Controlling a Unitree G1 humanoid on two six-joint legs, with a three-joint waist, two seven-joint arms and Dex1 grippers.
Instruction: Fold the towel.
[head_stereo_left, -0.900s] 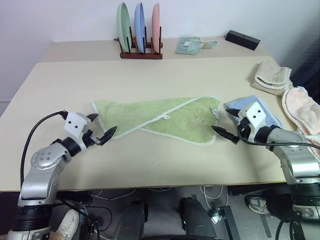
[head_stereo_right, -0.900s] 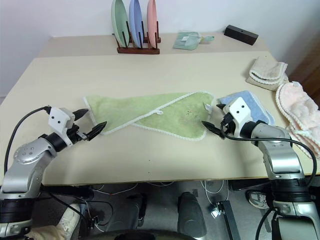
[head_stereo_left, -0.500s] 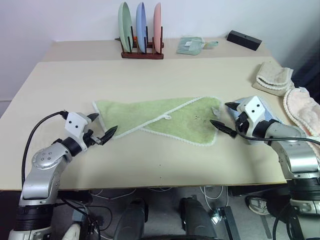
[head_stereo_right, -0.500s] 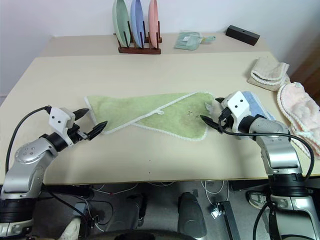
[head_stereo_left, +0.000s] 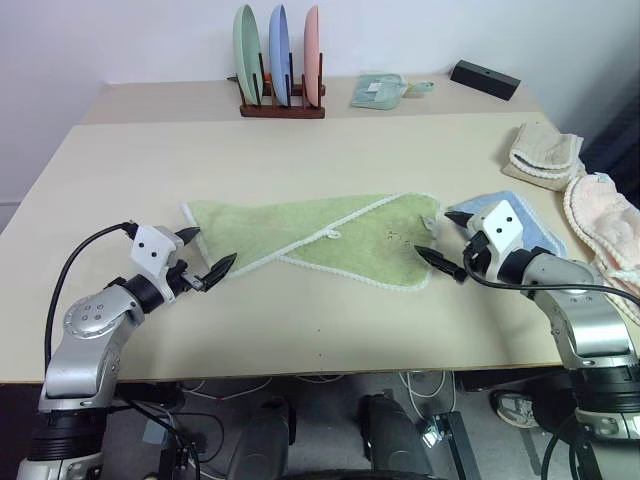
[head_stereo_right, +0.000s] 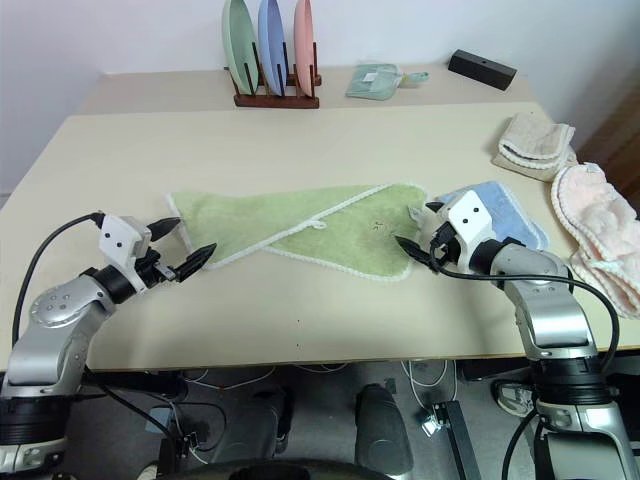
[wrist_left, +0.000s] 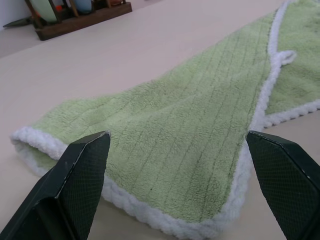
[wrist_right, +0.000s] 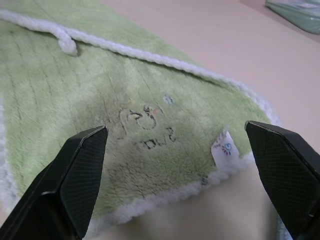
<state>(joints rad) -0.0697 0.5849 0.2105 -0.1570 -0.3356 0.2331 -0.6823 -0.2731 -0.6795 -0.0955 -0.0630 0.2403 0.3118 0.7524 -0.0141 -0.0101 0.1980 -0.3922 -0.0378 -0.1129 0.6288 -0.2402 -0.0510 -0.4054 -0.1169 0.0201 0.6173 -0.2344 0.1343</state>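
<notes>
The light green towel (head_stereo_left: 320, 238) with white edging lies spread across the middle of the table, one flap folded diagonally over it and a small white loop (head_stereo_left: 331, 236) near its centre. My left gripper (head_stereo_left: 208, 249) stands open at the towel's left end, its fingers level with the white hem there (wrist_left: 30, 145). At the towel's right end my right gripper (head_stereo_left: 434, 234) is also open, just above the corner with the small white tag (wrist_right: 223, 147). Neither gripper holds anything.
A small blue folded towel (head_stereo_left: 535, 232) lies right behind my right gripper. Beige (head_stereo_left: 545, 152) and pink (head_stereo_left: 600, 215) towels sit at the right edge. A rack of three plates (head_stereo_left: 281, 60), a small green dustpan (head_stereo_left: 380, 90) and a black box (head_stereo_left: 485, 78) stand at the back.
My right gripper has edged a little toward the towel's right corner. The left gripper and the towel have stayed put.
</notes>
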